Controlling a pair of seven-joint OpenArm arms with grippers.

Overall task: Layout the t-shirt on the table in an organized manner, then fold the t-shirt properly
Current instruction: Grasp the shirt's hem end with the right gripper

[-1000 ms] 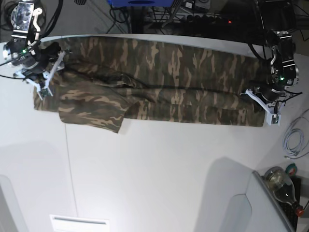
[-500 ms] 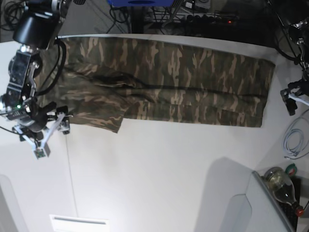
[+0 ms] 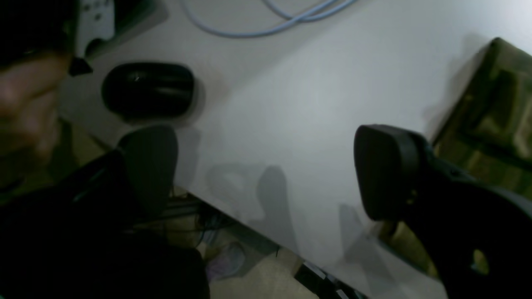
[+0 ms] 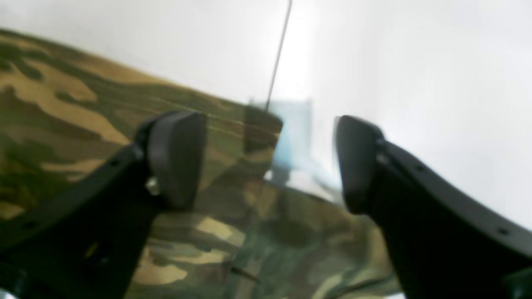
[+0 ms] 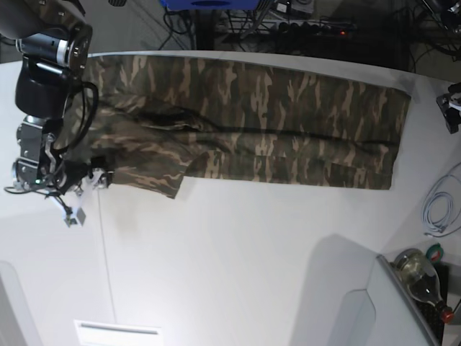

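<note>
Flanking bare tabletop [image 3: 266, 104]: left claw [image 3: 266, 170], wide | beside: black mouse, apparently [image 3: 147, 89] | behind: cable [image 3: 249, 31]

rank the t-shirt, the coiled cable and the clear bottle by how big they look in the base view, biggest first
1. t-shirt, by far the largest, spanning most of the table's width
2. Unsure: coiled cable and clear bottle look close in size, and the cable runs to the picture's edge
</note>
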